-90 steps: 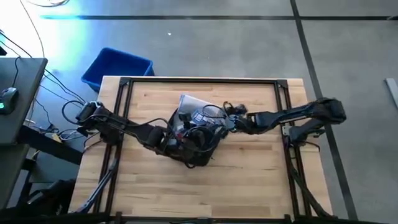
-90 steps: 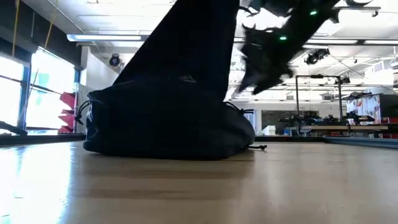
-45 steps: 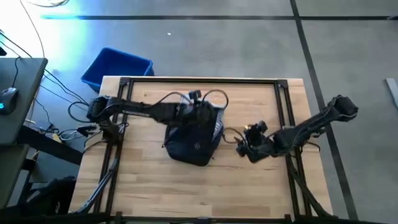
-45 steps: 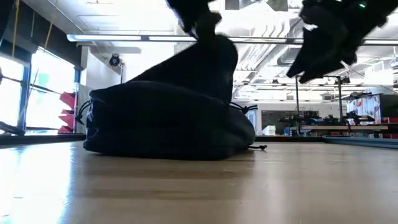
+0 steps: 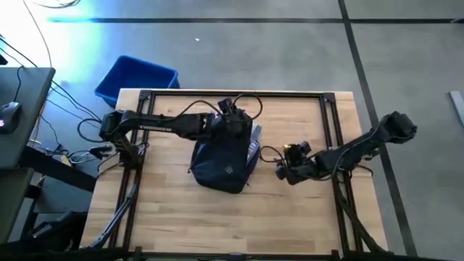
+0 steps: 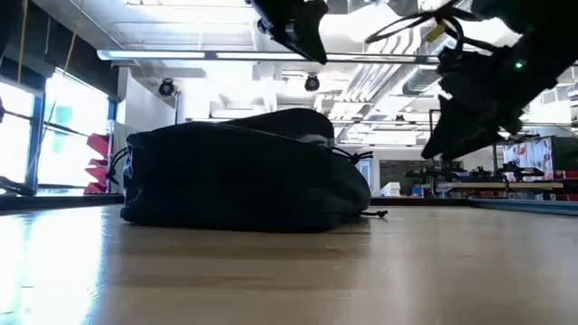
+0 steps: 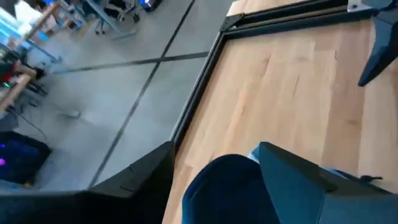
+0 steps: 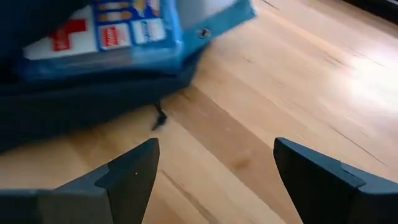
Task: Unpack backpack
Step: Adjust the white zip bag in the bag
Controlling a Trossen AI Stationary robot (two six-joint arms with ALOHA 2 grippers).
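The dark navy backpack (image 5: pixel 221 161) lies flat on the table's middle, its broad side on the wood. A blue-edged pouch (image 8: pixel 118 31) with a red cross shows at the backpack's right side (image 5: pixel 252 145). My left gripper (image 5: pixel 233 119) hangs open above the backpack's far end (image 7: pixel 224 186), clear of it in the low view (image 6: pixel 293 27). My right gripper (image 5: pixel 281 170) stands open to the right of the backpack, over bare wood (image 8: pixel 217 180), with nothing between its fingers.
A bright blue bin (image 5: pixel 138 78) stands on the floor past the table's far left corner. A black frame (image 5: pixel 232 94) runs along the table's far edge and sides. A thin cord end (image 6: pixel 375 214) trails from the backpack toward the right.
My left gripper went toward the far edge holding the backpack's upper part raised, then let go. That part has fallen, and the backpack now lies flat. My right gripper has drawn back from the backpack toward the table's right and near edges.
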